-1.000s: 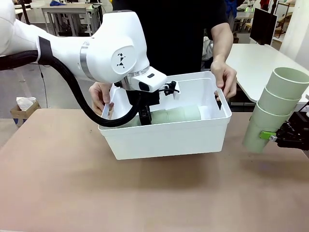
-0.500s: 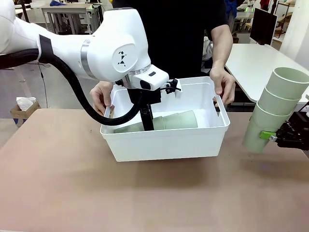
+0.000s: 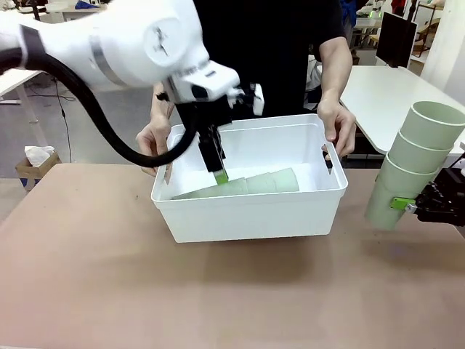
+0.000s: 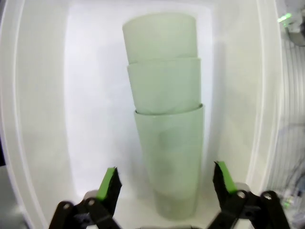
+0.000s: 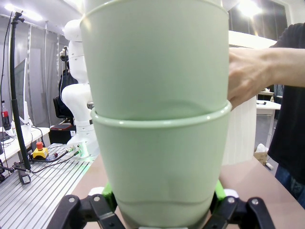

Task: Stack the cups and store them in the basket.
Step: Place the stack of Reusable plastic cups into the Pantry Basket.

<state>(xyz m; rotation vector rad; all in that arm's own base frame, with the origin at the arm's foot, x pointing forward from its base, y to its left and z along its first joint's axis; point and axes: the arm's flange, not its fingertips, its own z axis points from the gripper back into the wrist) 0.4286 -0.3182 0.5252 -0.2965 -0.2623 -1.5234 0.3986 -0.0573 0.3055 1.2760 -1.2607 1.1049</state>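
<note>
Lifting clear, jaws apart, my left gripper (image 4: 167, 172) has released three nested cups (image 4: 164, 95) in the basket (image 3: 247, 214); my right gripper (image 5: 163, 192) clamps the other stack (image 3: 414, 167).

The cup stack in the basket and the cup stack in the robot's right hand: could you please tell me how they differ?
The basket stack lies on its side inside the basket; the right-hand stack leans mouths-up outside it. The basket stack is free under the open left hand; the right-hand stack is clamped by the right hand. Each is three nested pale green cups.
</note>
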